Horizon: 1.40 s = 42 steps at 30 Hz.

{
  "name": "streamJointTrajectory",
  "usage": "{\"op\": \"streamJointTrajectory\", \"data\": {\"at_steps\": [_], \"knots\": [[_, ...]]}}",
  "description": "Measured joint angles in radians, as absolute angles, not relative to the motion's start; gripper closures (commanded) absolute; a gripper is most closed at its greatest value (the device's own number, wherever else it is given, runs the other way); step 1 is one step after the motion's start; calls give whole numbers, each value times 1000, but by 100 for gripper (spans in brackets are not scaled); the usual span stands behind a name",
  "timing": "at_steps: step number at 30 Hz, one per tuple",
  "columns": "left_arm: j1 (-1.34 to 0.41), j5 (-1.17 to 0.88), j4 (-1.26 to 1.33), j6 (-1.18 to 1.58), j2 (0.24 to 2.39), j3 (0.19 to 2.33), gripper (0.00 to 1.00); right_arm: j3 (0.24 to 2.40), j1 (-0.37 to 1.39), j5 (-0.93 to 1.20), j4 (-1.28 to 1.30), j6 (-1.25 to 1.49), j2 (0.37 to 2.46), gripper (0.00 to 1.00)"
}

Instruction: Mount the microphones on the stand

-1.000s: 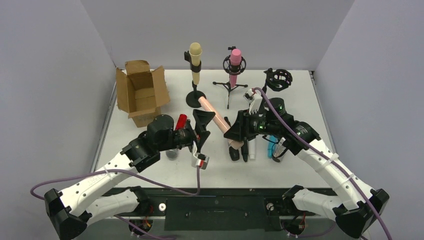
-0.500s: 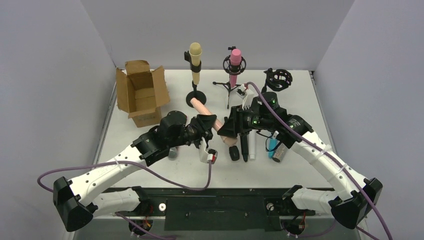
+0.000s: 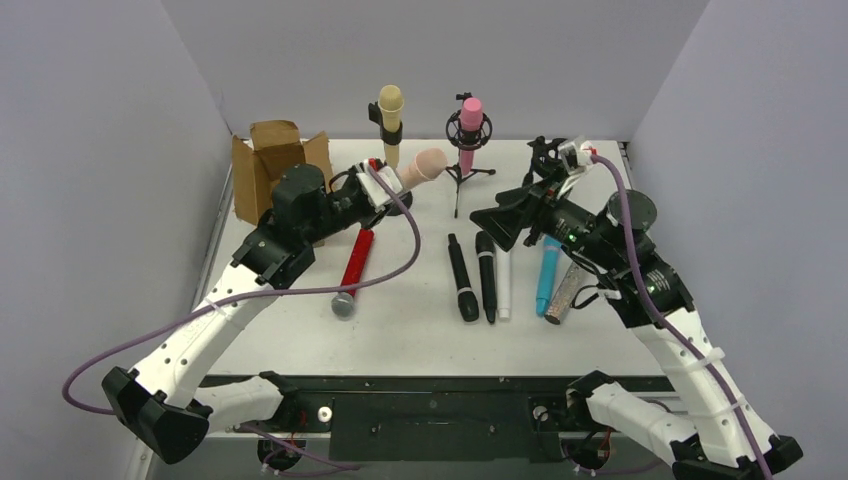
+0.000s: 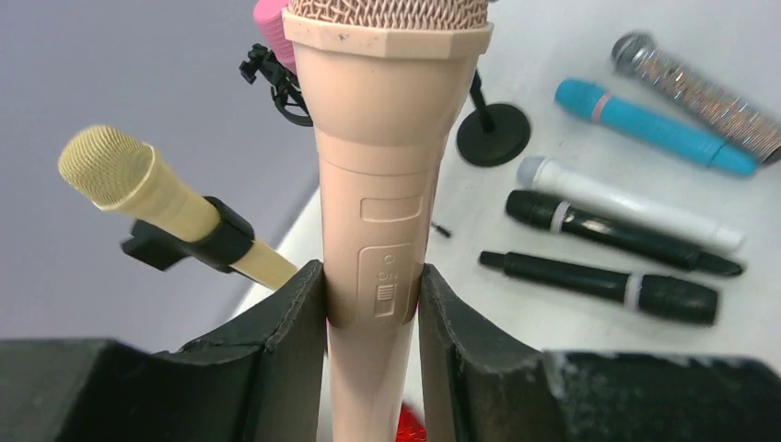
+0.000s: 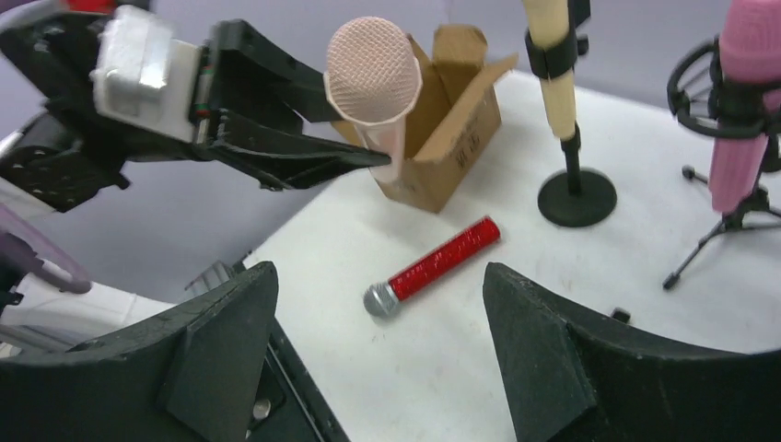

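Note:
My left gripper (image 3: 385, 185) (image 4: 373, 276) is shut on the body of the peach microphone (image 3: 423, 167) (image 4: 387, 138) and holds it in the air, head toward the back, near the cream-yellow microphone (image 3: 390, 125) clipped on its stand. A pink microphone (image 3: 470, 130) sits in a tripod shock mount. My right gripper (image 3: 500, 222) (image 5: 378, 295) hangs open and empty over the table, in front of an empty black shock-mount stand (image 3: 556, 160). On the table lie a red microphone (image 3: 357, 262), two black ones (image 3: 461, 277), a white (image 3: 503, 285), a teal (image 3: 548, 275) and a glittery one (image 3: 563, 295).
An open brown cardboard box (image 3: 270, 170) stands at the back left, just behind my left arm. Grey walls close the table on three sides. My left arm's purple cable (image 3: 400, 250) hangs in the air above the table.
The peach microphone passed from my right gripper to my left, which shut on it and carried it up toward the back left. My right gripper opened and drew back to the right.

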<state>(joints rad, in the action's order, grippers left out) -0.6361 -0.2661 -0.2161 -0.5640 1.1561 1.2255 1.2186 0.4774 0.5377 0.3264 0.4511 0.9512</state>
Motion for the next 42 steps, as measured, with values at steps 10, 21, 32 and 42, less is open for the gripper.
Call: {"op": "streamJointTrajectory", "data": {"at_steps": [10,21,32,42], "knots": [[-583,-509,-162,-62,1161,1255,100,1156,610,533,20,442,1015,21],[-584,-666,-124,41,1156,1265,91,1180,664,512,-133,490,1160,56],[-551,-697,-190,46,1161,1308,4,1308,561,361,13,375,1202,100],[-292,-732,-236,20,1178,1250,4,1468,310,25,112,157,1173,100]]}}
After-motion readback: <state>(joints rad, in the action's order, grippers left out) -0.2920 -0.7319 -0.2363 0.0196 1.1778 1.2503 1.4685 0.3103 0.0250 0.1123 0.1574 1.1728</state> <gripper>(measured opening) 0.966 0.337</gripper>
